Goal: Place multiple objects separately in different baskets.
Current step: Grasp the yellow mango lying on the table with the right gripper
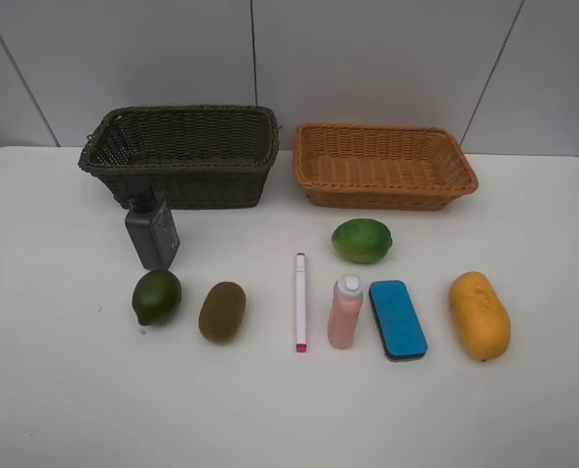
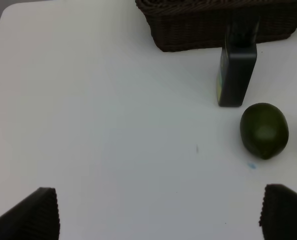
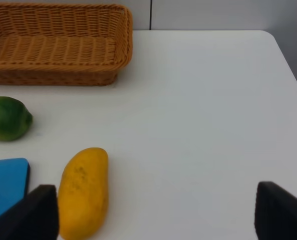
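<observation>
Sorting not yet begun. Left gripper (image 2: 156, 220) has fingers (image 2: 26, 217) wide apart, empty, poised for picking; lime (image 2: 264, 130) just ahead of one finger, dark basket (image 2: 198, 30) beyond. Right gripper (image 3: 156, 215) likewise spread, mango (image 3: 83, 192) beside one finger, tan basket (image 3: 48, 77) ahead.

table (image 1: 65, 409) | dark basket (image 1: 192, 185), tan basket (image 1: 382, 198) (rear) | mango (image 1: 480, 315), kiwi (image 1: 221, 311), eraser (image 1: 398, 319), marker (image 1: 300, 302)

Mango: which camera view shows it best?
The exterior high view: the mango lies whole and unobstructed at the right end of the row. The right wrist view shows the mango closer, but its end reaches the frame edge. The left wrist view misses it.
</observation>
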Controlling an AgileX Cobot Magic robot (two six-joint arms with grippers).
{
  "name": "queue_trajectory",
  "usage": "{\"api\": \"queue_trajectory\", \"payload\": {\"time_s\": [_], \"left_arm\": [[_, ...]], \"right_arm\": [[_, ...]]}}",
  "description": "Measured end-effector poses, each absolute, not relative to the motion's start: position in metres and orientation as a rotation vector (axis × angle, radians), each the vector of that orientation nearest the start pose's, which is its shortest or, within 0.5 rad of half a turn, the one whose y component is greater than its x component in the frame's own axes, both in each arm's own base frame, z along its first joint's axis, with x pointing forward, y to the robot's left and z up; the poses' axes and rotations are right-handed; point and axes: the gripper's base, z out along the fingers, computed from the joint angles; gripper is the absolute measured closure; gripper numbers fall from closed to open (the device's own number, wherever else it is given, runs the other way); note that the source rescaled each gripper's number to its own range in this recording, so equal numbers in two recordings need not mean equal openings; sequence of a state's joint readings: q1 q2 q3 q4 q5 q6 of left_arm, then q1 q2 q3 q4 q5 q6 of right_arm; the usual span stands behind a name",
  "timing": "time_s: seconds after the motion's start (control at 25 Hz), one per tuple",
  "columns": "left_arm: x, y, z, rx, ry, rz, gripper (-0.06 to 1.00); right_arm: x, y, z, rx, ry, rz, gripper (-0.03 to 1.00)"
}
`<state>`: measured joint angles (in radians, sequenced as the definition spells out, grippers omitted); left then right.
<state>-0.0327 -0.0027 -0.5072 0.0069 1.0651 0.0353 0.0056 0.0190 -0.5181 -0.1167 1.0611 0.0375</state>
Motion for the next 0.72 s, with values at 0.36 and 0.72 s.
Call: {"api": "queue_trajectory", "payload": {"time_s": [0.36,0.72], "left_arm": [[-0.0063,0.0008,0.2789,0.069,2.038,0.010,-0.06],[-0.0063,0.0008,0.2789,0.069,2.038,0.010,-0.06]], "right_arm": [[-0.0043,-0.0093,0.2828,0.038,2.042,-0.113,-0.01],[-0.0043,-0.0093,0.2828,0.038,2.042,-0.113,-0.01]]}}
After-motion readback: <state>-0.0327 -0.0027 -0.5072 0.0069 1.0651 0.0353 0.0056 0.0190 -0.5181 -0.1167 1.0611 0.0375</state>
